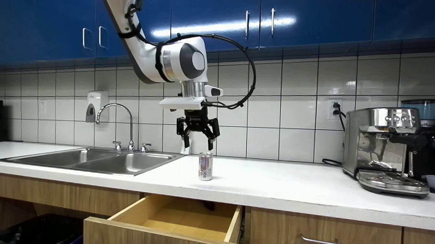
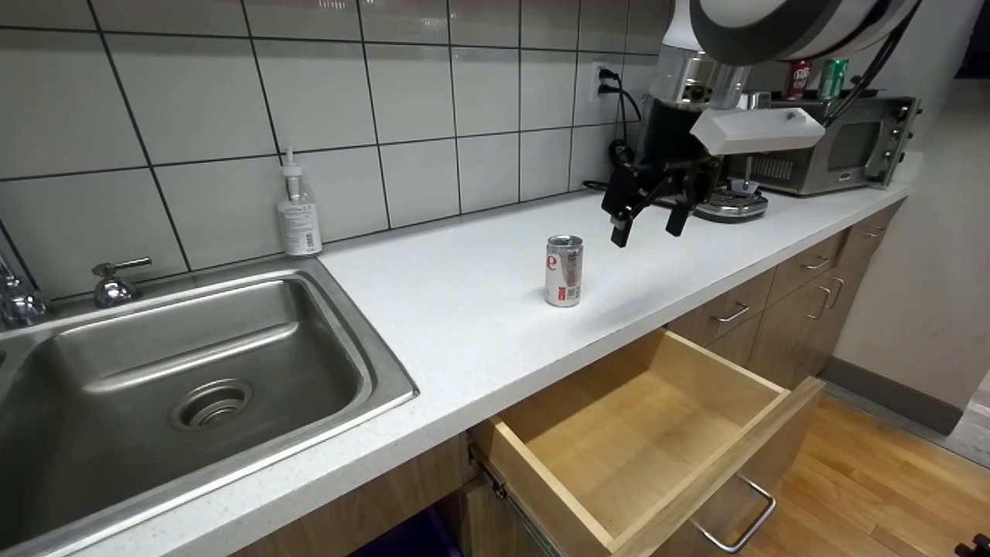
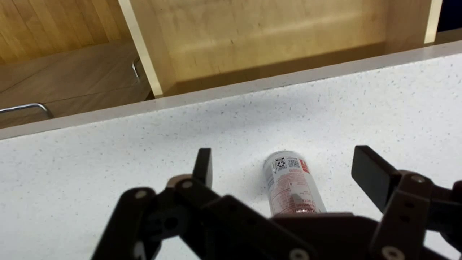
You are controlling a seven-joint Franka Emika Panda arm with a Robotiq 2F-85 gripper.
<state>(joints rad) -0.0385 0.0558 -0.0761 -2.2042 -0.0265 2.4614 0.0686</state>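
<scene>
Upright silver-and-white can [image 2: 563, 272], red-lettered and shiny on top, near a pincer [image 1: 198, 145] with jaws wide apart.

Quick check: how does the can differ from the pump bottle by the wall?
The can is shorter than the bottle. The can has a flat silver top; the bottle has a pump top. The can stands out on the counter; the bottle stands close to the tiled wall. Both are upright, and both carry printing.
</scene>
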